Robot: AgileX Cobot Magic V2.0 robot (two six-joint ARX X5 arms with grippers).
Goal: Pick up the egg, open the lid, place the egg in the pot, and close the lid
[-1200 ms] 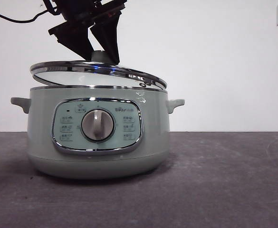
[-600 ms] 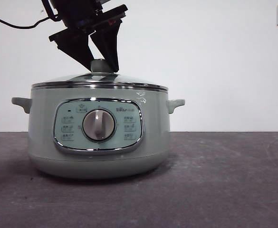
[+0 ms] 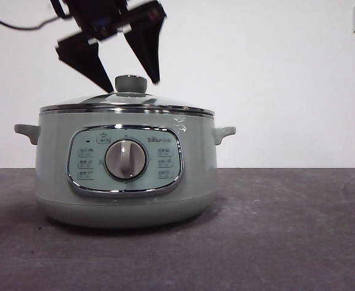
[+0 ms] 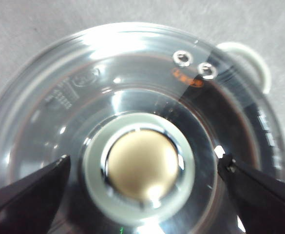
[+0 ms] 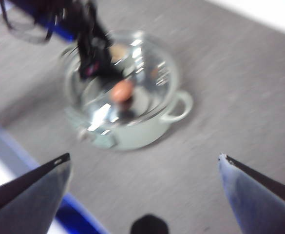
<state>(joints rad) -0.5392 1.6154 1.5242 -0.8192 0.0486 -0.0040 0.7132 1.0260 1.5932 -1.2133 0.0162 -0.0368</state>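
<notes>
- The pot (image 3: pixel 125 173) stands on the dark table (image 3: pixel 286 242), with its control panel and round dial (image 3: pixel 125 159) facing the front camera.
- One small handle sticks out on each side of the pot, just under the rim.
- The lid (image 3: pixel 127 104) sits flat and level on the pot's rim, its steel edge lined up with the top of the green body all the way across.
- The lid's knob (image 3: pixel 131 83) stands upright at the center, free of both jaws.
- The left gripper (image 3: pixel 133 85) hangs directly over the lid, its two black jaws spread wide, one on each side of the knob with a clear gap to it on both sides.
- In the front view the jaw tips reach about level with the knob, just above the glass; neither tip touches the lid there.
- In the left wrist view the knob (image 4: pixel 141 165) shows as a pale green ring around a brassy metal cap, centered between the two dark jaw tips at the lower corners.
- The same view shows the glass dome of the lid (image 4: pixel 132 87) with two small steel rivets and one pot handle (image 4: pixel 252 61) past the rim.
- The right gripper (image 5: pixel 144 165) is well apart from the pot, high over the table, its jaws open wide and holding nothing.
- In the blurred right wrist view, the egg (image 5: pixel 122 90) appears as a reddish-tan oval seen through the glass, inside the pot (image 5: pixel 132 126).
- The left arm's dark body (image 5: pixel 91 44) shows in that view above the lid.
</notes>
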